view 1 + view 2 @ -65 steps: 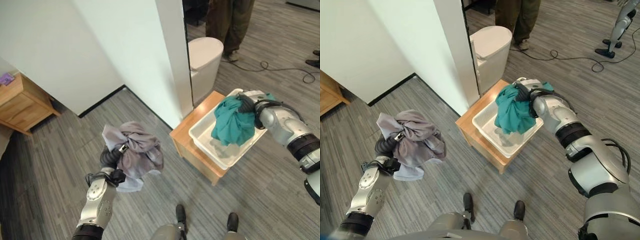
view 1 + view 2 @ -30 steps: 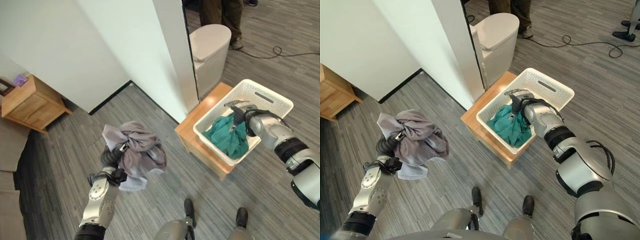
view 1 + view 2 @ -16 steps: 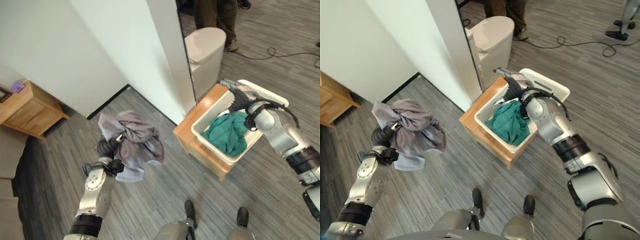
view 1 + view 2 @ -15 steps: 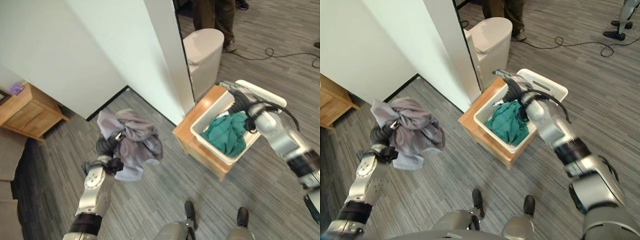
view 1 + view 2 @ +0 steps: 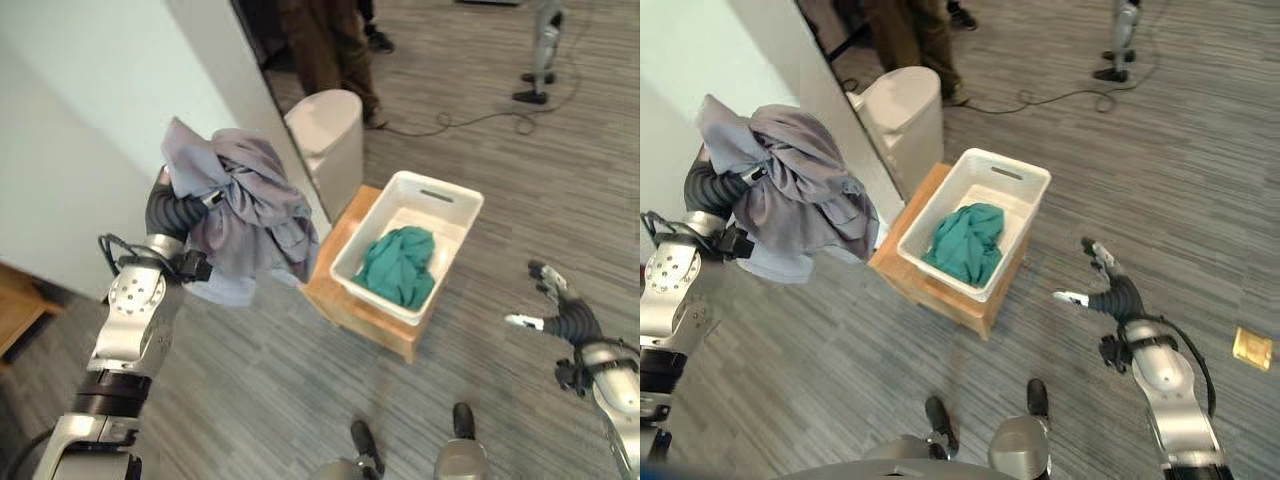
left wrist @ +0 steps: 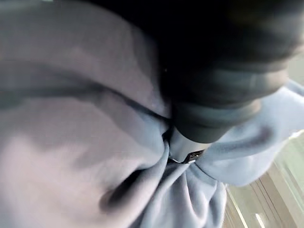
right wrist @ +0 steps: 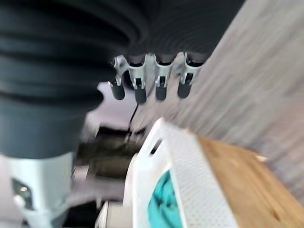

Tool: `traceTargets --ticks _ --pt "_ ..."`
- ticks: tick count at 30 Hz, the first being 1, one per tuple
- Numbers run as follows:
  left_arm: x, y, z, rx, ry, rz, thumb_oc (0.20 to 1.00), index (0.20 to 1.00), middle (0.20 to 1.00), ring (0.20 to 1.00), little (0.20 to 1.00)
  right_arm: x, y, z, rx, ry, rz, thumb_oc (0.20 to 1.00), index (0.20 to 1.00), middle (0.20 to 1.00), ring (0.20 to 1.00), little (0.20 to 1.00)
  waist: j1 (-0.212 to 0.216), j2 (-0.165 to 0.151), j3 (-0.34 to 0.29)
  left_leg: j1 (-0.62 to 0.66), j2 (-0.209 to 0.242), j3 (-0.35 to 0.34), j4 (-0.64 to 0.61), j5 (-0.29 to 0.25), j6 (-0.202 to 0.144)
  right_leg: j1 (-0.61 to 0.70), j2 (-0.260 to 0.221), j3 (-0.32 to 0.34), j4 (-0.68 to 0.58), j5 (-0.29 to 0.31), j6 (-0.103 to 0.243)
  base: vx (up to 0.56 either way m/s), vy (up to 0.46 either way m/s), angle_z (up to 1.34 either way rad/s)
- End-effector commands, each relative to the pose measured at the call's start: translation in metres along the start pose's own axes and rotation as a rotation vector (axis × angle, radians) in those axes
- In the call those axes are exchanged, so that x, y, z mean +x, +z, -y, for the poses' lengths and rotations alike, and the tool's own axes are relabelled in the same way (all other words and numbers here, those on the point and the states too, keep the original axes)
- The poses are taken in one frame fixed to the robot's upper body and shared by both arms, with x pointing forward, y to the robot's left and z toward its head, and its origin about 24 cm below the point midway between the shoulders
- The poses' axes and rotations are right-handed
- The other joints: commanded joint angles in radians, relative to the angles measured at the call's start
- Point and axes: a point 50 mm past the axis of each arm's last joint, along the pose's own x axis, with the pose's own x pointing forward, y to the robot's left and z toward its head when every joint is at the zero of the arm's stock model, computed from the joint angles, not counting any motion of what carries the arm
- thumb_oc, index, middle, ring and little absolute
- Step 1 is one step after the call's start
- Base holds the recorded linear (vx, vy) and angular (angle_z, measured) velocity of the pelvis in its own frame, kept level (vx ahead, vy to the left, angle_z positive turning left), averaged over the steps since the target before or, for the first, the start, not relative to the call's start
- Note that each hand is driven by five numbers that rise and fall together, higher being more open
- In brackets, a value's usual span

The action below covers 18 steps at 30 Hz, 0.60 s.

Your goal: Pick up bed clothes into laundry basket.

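One big bundle of grey bed clothes [image 5: 240, 215] fills my left side, bunched and raised high, hanging above the floor just left of the white laundry basket [image 5: 452, 208]. My left hand [image 5: 172, 205] is buried in it; the left wrist view has cloth folded tight round the one bit of silver I can see, so the fabric hangs from my hand, but I can't tell how the fingers lie inside it.

Next down, the basket itself: it sits on a low wooden stand [image 5: 330, 296], and a teal garment [image 5: 966, 241] lies crumpled inside, toward the nearer end. A pale rounded bin [image 5: 327, 131] stands just behind the stand, against the white wall [image 5: 80, 130], and a person's legs [image 5: 325, 45] are beyond that.

Smaller again, my right hand [image 5: 1110, 291] is out over the wood-grain floor [image 5: 1160, 150], well apart from the basket and to its right, fingers straight and spread, thumb out, holding nothing. The right wrist view looks past those dark-tipped fingers [image 7: 139, 88] toward the basket rim.

Smallest, a yellow tag [image 5: 1251, 348] on the floor far right.
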Motion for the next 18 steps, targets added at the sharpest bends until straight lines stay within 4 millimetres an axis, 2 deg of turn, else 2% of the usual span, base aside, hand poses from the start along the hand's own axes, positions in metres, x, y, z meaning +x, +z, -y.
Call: traceTargets --ticks 1,5,7,9,18 --pt "0.036 0.059 -0.01 0.123 -0.042 0.213 0.2 0.2 0.2 0.2 0.2 0.006 0.029 -0.004 0.068 0.0 0.184 1.0 1.0 1.0 1.0 1.0 -0.005 -0.033 -0.063 0.046 0.031 0.018 0.013 -0.035 -0.047 -0.003 -0.053 0.043 0.046 -0.033 0.041 -0.01 0.013 -0.15" --pt "0.083 0.108 -0.015 0.272 -0.044 0.289 0.2 0.2 0.2 0.2 0.2 0.008 0.031 -0.008 0.069 0.042 0.196 1.0 1.0 1.0 1.0 1.0 -0.065 0.007 -0.033 0.023 0.028 0.046 0.013 -0.024 -0.056 -0.05 -0.051 0.075 0.033 -0.003 0.056 -0.02 0.017 -0.24" --pt "0.088 0.111 -0.016 0.278 -0.038 0.289 0.2 0.2 0.2 0.2 0.2 0.009 0.032 -0.009 0.073 0.044 0.2 1.0 1.0 1.0 1.0 1.0 -0.067 0.009 -0.028 0.017 0.027 0.052 0.013 -0.022 -0.057 -0.064 -0.049 0.084 0.033 0.002 0.056 -0.02 0.011 -0.29" --pt "0.099 0.122 -0.026 0.374 0.006 0.271 0.2 0.2 0.2 0.2 0.2 0.008 0.031 -0.012 0.092 0.058 0.198 1.0 1.0 1.0 1.0 1.0 -0.092 0.027 -0.008 0.007 0.023 0.074 0.013 -0.021 -0.06 -0.089 -0.051 0.106 0.027 0.014 0.064 0.02 0.01 -0.29" --pt "0.106 0.116 -0.049 0.393 0.115 0.189 0.2 0.2 0.2 0.2 0.2 0.007 0.031 -0.01 0.06 0.058 0.189 1.0 1.0 1.0 1.0 1.0 -0.143 0.059 0.038 -0.023 0.023 0.113 0.013 -0.015 -0.067 -0.156 -0.042 0.148 0.025 0.032 0.068 0.03 -0.006 -0.21"
